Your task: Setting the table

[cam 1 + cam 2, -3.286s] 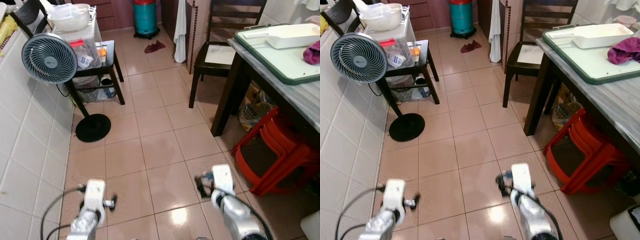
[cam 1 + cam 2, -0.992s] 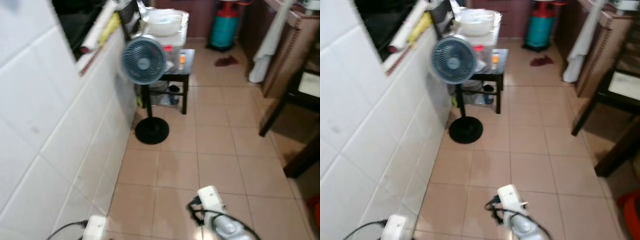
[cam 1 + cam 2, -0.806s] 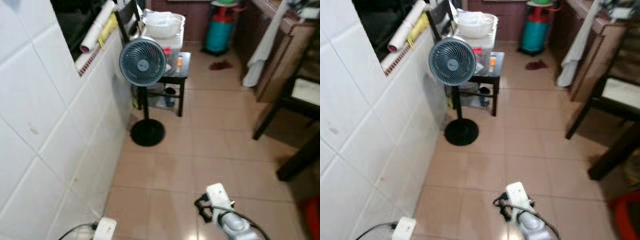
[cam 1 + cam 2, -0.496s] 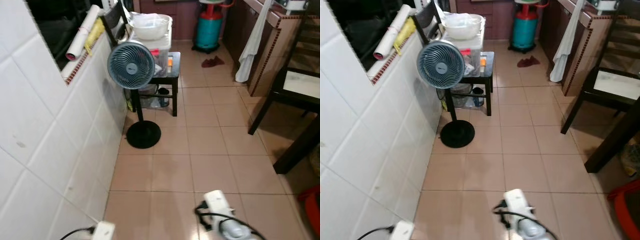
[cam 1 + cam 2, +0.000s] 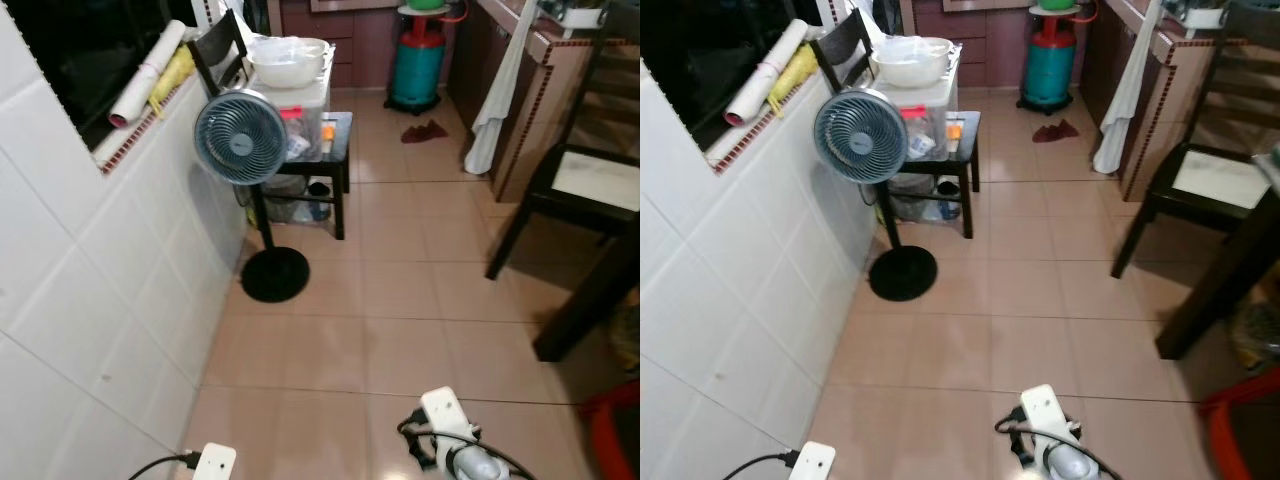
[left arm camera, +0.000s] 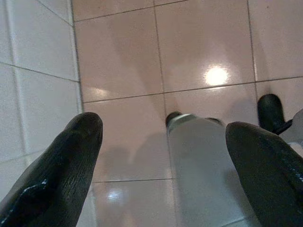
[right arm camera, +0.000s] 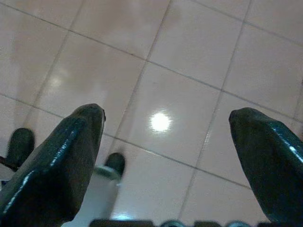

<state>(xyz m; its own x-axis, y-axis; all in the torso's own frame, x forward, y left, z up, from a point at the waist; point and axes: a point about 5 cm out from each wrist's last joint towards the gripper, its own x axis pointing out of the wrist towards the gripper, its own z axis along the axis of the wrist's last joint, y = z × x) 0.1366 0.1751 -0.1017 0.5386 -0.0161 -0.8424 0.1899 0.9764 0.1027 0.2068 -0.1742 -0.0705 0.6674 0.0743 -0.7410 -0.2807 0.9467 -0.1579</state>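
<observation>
- Down the tiled floor point(image 5: 400, 280) in my left eye view, a grey pedestal fan point(image 5: 240, 136) stands beside the white tiled wall point(image 5: 90, 300), its round black base point(image 5: 275, 275) on the tiles. Just behind it a black chair carries a clear plastic box point(image 5: 300, 105) with a white bowl point(image 5: 288, 60) on top. A teal gas cylinder point(image 5: 413, 60) stands at the far end, a white towel point(image 5: 493, 100) hangs from the tiled cabinet, and a dark wooden chair point(image 5: 580, 190) sits on the right.
- In my right eye view, the right arm's wrist point(image 5: 1048, 435) hangs low over the tiles and the left arm's wrist point(image 5: 810, 462) sits at the bottom edge near the wall. A red stool point(image 5: 1230, 430) peeks in at the lower right.
- In the left wrist view, the left end effector point(image 6: 163, 161) has its fingers point(image 6: 61, 175) spread wide with nothing between them, above bare tiles.
- In the right wrist view, the right end effector point(image 7: 165, 156) is likewise spread wide and carries nothing, pointing at the floor.
- I cannot pick out any tableware for setting.
</observation>
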